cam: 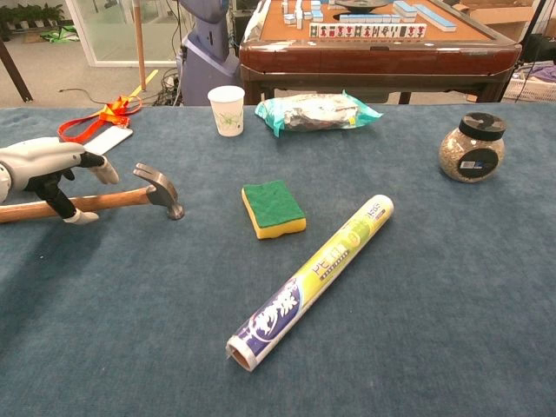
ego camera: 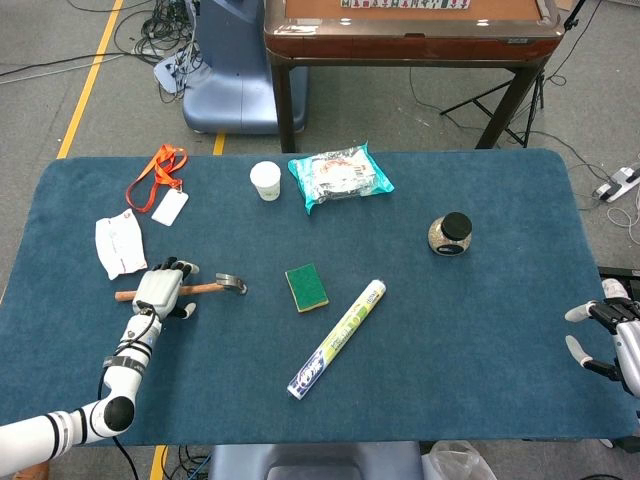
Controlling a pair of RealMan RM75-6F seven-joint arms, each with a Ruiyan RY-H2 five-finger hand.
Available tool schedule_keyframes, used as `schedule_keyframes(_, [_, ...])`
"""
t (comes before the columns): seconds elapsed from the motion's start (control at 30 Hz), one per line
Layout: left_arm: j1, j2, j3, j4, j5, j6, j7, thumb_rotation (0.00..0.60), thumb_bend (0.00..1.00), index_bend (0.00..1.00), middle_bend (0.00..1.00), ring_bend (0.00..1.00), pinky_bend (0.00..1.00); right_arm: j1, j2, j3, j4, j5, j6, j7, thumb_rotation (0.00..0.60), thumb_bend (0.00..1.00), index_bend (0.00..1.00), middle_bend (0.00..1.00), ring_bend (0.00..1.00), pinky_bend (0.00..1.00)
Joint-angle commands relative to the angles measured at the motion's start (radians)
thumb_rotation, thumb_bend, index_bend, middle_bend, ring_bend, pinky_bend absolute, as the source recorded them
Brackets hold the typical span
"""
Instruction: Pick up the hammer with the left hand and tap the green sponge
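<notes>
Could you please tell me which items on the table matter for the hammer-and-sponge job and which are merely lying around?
Part of the job:
hammer
green sponge
left hand, over the hammer handle

Just lying about:
paper cup
snack packet
jar
film roll
lanyard
</notes>
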State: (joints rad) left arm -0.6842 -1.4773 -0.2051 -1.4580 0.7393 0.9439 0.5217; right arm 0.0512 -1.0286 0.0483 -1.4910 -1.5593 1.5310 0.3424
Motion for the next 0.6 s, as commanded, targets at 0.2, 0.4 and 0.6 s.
schedule_keyframes(0.2, [-0.005,0.008,0.023,-0.027,-0.002,0.011,0.003,0.6,0.26,0.24,0.21,0.07,0.15,0.0,0.0,0.0,-0.001,0.0,-0.001,-0.001,0.6,0.32,0.46,0.45,0.39,0.26])
schedule_keyframes(0.4, [-0.009,0.002,0.032,-0.028,0.004,0.017,-0.006,0.6,0.34,0.24,0.21,0.07,0.15,0.0,0.001,-0.001,-0.002,-0.002,-0.002,-0.002,0.6,0.32,0.46,0.45,0.39,0.26])
schedule_keyframes(0.6, [-0.017,-0.007,0.04,-0.024,0.0,0.016,-0.006,0.6,0.4,0.23,0.21,0.07,0.15,-0.001,0.001,-0.001,-0.001,0.0,0.0,-0.002,0.6,0.32,0.46,0.45,0.39,0.26])
